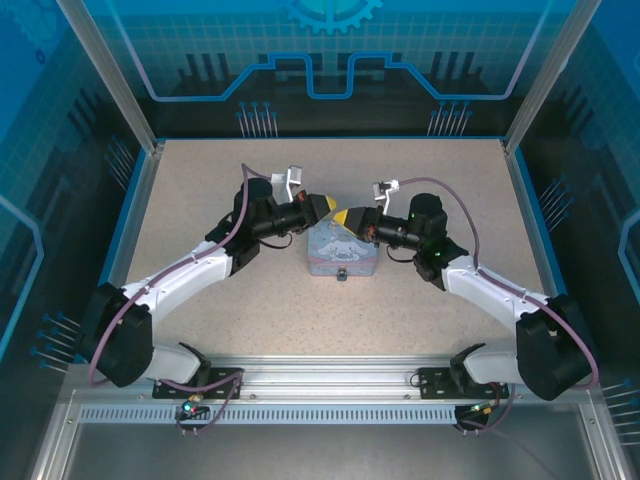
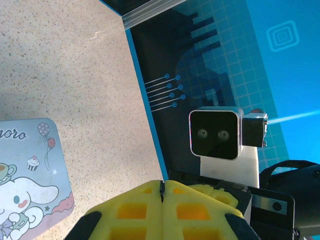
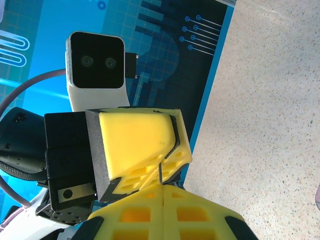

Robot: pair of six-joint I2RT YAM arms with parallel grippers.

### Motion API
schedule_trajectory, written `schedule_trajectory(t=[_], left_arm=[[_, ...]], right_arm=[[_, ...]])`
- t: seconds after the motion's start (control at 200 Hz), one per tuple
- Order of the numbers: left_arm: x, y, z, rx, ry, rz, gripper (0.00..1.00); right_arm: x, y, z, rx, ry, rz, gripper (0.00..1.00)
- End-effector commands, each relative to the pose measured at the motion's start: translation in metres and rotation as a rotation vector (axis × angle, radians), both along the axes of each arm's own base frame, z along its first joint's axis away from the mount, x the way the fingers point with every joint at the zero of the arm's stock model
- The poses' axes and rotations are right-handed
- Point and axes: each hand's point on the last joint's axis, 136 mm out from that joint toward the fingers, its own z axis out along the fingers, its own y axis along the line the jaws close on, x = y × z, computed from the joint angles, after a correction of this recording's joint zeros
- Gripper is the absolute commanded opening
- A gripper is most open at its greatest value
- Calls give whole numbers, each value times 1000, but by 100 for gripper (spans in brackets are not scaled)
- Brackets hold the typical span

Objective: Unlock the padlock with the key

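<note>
Yellow-tipped, the left gripper [image 1: 322, 207] and right gripper [image 1: 346, 216] meet tip to tip at frame centre, each with its fingers pressed together, over the upper edge of the tin [image 1: 330, 252]. The padlock [image 1: 341, 274] sits at the tin's lower edge. Speckled table [image 1: 200, 200] lies open all round.

arms [image 1: 190, 265] white shells, black joints | cables [image 1: 455, 200] purple | end effector fingers [image 3: 135, 145] yellow

Matt speckled table [image 1: 168, 250], glossy printed tin [image 1: 335, 250]
</note>
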Motion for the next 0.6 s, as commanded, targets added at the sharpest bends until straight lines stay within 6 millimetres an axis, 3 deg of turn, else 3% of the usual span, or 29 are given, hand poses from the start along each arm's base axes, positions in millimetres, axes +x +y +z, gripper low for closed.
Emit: schedule_trajectory(t=[0.0,0.065,0.19,0.23,0.265,0.455,0.545,0.595], left_arm=[[0,1,-9,20,-1,12,0],[3,8,-10,19,-1,62,0],[9,22,-7,-7,0,170,0],[9,24,-7,-13,4,203,0],[10,26,-7,-17,8,231,0],[12,30,-8,-48,14,341,0],[14,32,-7,-65,17,360,0],[16,33,-4,-70,13,372,0]], right_arm=[[4,-5,8,-22,-20,-19,23],[8,-19,6,-42,-15,-70,50],[14,-36,2,-63,-4,-150,80],[15,-38,1,-74,2,-165,86],[17,-39,-1,-81,9,-175,99],[28,-43,-13,-177,40,-241,100],[32,-59,-23,-310,72,-327,100],[36,-68,-15,-377,78,-370,100]])
